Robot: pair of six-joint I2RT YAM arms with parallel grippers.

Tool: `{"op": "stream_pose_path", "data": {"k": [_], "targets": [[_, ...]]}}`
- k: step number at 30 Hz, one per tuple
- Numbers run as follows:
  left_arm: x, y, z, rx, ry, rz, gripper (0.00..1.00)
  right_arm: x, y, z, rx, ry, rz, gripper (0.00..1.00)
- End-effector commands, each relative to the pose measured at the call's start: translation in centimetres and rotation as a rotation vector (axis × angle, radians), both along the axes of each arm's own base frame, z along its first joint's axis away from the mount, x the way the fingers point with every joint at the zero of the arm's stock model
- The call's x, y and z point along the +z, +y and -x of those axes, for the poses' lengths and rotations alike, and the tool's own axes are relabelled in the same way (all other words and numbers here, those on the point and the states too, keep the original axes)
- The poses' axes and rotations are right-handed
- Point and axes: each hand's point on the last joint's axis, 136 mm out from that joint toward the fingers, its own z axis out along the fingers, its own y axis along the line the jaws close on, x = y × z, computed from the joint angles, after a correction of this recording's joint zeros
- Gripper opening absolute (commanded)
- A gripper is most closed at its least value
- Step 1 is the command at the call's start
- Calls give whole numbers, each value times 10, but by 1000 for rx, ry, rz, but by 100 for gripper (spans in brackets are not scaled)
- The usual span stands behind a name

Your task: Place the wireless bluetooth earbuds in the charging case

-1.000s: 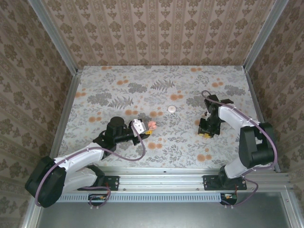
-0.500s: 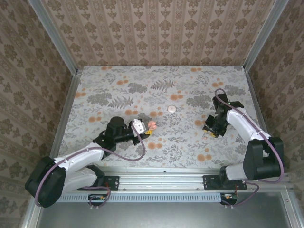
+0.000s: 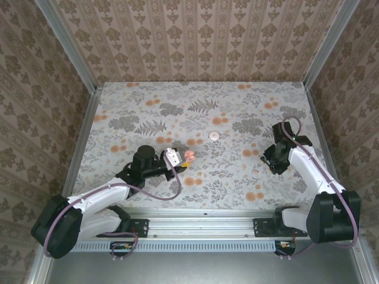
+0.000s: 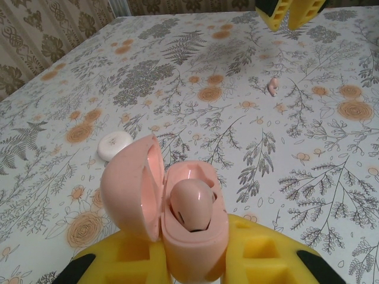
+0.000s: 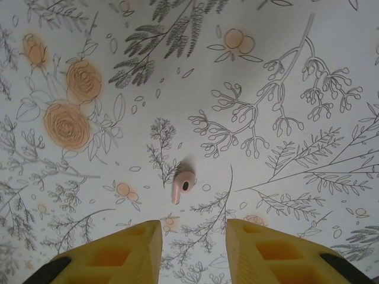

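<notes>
My left gripper (image 3: 184,158) (image 4: 195,267) is shut on the pink charging case (image 3: 190,156) (image 4: 204,239), holding it well above the table, left of centre. The lid stands open to the left, and one pale pink earbud (image 4: 189,204) sits in its socket. A second earbud (image 5: 182,186) (image 4: 273,86) (image 3: 256,171) lies loose on the flowered tablecloth. My right gripper (image 5: 193,248) (image 3: 270,161) hovers just beside it, open, with nothing between its yellow fingers (image 4: 290,10).
A small white disc (image 3: 213,135) (image 4: 115,145) lies on the cloth beyond the case. A pale pinkish round spot (image 3: 248,152) shows near the right gripper. Patterned walls close off the table (image 3: 118,106) on three sides.
The right gripper has opened a little and drawn back to the right, leaving the earbud lying on the cloth. The left arm and the case have not moved.
</notes>
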Motion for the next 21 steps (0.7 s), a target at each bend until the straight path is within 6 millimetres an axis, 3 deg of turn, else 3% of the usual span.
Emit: {"op": "stream_pose_path", "data": {"k": [1, 6, 11, 21], "targets": [[11, -4, -2, -2, -14, 26, 0, -10, -2, -3, -132, -16, -28, 36], [10, -4, -2, 1, -19, 19, 0, -24, 9, -9, -204, -10, -116, 38], [11, -2, -3, 9, -24, 19, 0, -37, 11, -4, -314, 21, -148, 37], [11, -1, -4, 15, -36, 12, 0, -43, 19, -10, -342, 93, -171, 35]]}}
